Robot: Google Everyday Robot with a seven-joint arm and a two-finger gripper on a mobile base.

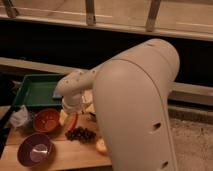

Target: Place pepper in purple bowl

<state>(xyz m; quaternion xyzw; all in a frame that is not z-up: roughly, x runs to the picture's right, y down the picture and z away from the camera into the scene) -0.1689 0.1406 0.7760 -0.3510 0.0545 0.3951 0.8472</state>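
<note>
The red pepper (72, 122) lies on the wooden table (60, 159), between the orange bowl (46, 120) and the dark grapes (81, 134). The purple bowl (35, 149), with its pale shiny inside, stands at the front left and holds nothing that I can see. My gripper (69, 111) hangs from the white arm (135, 100) straight over the pepper's upper end, still well above it. The arm hides the right half of the table.
A green tray (35, 90) stands at the back left. A crumpled white thing (19, 118) lies left of the orange bowl. A small yellow-orange fruit (101, 146) sits right of the grapes, at the arm's edge. A dark counter front and railing run behind.
</note>
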